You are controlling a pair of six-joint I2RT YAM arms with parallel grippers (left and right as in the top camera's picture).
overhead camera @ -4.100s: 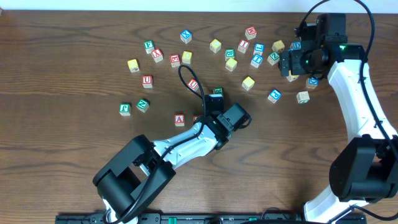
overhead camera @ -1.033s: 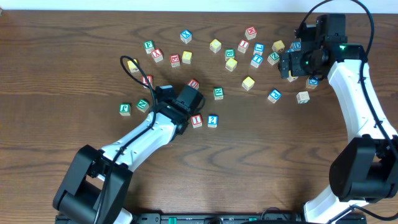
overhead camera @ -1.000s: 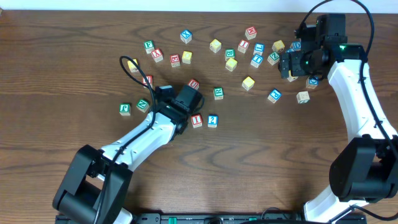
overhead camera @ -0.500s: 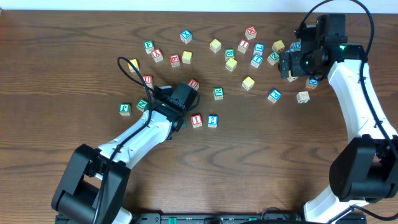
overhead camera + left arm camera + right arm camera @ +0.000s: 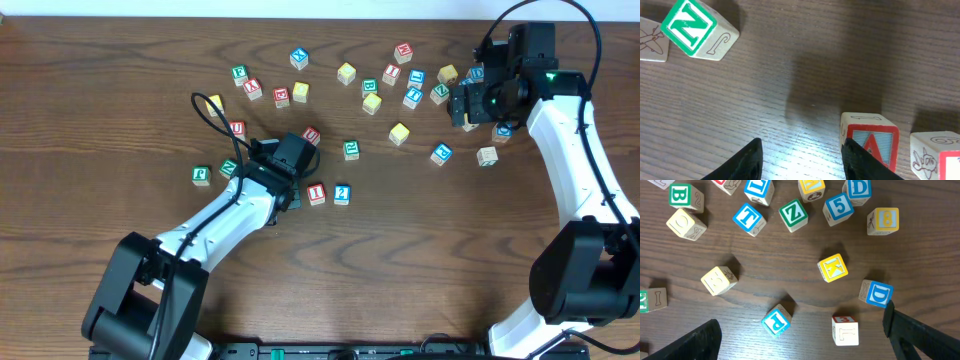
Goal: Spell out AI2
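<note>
left hand [image 5: 801,152]: you have it low over the table [image 5: 450,270] near the middle. Its fingers are apart with only bare wood between them, so it is open and grips nothing.
A block [image 5: 871,145]: it stands outside your left hand, close against the outer side of one finger, which covers its lower corner. You cannot tell whether they touch. From above, the hand hides this block.
I block [image 5: 316,194]: near the middle of the table, just beside the A block on the side toward the right edge, with a thin gap between them.
2 block [image 5: 342,194]: just beside the I block, again toward the right edge and in the same row, not touching it.
right hand [image 5: 802,330]: your fingers are spread wide and hold nothing. The hand hovers over loose blocks near the far right corner of the table.
below the right hand: a blue P block [image 5: 776,320], a yellow K block [image 5: 833,267] and a blue D block [image 5: 876,294] lie apart from one another on the wood. More lettered blocks lie beyond them.
green N block [image 5: 690,27]: turned at an angle, well apart from the A block, on the side toward the left edge.
</note>
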